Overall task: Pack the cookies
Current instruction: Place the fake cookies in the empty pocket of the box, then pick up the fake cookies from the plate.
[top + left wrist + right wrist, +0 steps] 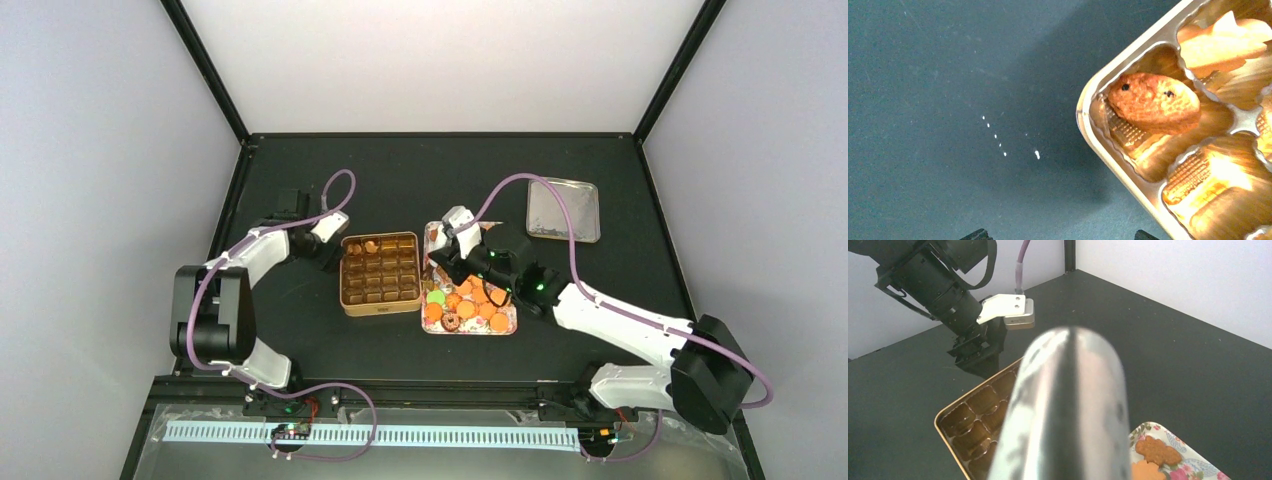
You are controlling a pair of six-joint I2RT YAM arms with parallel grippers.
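Though white-flecked, matte black tabletop [440, 170] within pale grey walls [100, 150].

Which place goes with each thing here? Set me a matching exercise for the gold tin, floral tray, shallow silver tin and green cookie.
Things:
1. gold tin
2. floral tray
3. shallow silver tin
4. green cookie

Places:
A. alone toward the far right of the table
B. lying by the floral tray's left edge
C. left one of the two middle containers, divided into compartments
D. just right of the gold tin, loaded with cookies

Pairs: 1-C, 2-D, 3-A, 4-B
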